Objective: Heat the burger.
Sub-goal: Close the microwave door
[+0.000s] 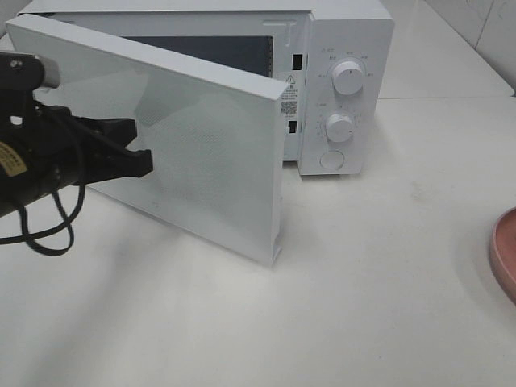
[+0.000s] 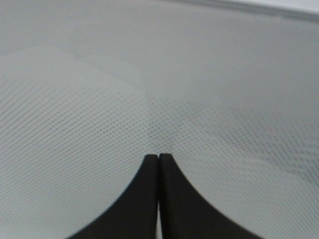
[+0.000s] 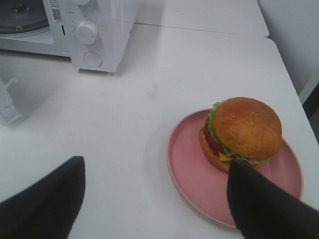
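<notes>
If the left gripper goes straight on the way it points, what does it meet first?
The microwave door. The shut left gripper points at the door's mesh window, with nothing in between; it looks close or already touching, but depth is unclear.

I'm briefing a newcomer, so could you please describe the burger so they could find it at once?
Start at the white microwave on the white table, then find the round pink plate nearby. The burger sits on it, the only food: glossy golden-brown bun, green lettuce, red tomato.
</notes>
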`<state>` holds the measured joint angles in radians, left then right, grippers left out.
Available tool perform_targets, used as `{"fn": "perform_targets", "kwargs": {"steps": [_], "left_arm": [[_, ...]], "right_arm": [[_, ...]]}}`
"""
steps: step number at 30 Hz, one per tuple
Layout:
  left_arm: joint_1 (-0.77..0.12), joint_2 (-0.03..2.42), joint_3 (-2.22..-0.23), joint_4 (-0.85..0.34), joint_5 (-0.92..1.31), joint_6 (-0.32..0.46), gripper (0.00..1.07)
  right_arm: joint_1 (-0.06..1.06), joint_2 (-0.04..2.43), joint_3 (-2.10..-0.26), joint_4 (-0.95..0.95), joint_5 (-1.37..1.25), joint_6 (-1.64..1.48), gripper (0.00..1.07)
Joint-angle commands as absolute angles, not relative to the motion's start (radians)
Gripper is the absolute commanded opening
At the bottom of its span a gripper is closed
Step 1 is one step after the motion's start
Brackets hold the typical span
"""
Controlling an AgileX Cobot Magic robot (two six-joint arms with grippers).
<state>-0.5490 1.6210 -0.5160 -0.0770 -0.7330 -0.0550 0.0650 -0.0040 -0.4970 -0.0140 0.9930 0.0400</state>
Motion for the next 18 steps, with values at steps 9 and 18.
{"fn": "perform_targets", "kwargs": {"steps": [9,18], "left_arm": [[-0.703,1.757,-0.734,-0.378,-0.711,0.116,0.00],[-0.737,1.874,-0.926,-0.537,-0.652,0.214,0.00]], "right_arm": [[0.060,-0.030,-0.498,-0.016,0.995,0.035,0.76],[0.060,-0.030,-0.498,-0.016,0.995,0.035,0.76]]}}
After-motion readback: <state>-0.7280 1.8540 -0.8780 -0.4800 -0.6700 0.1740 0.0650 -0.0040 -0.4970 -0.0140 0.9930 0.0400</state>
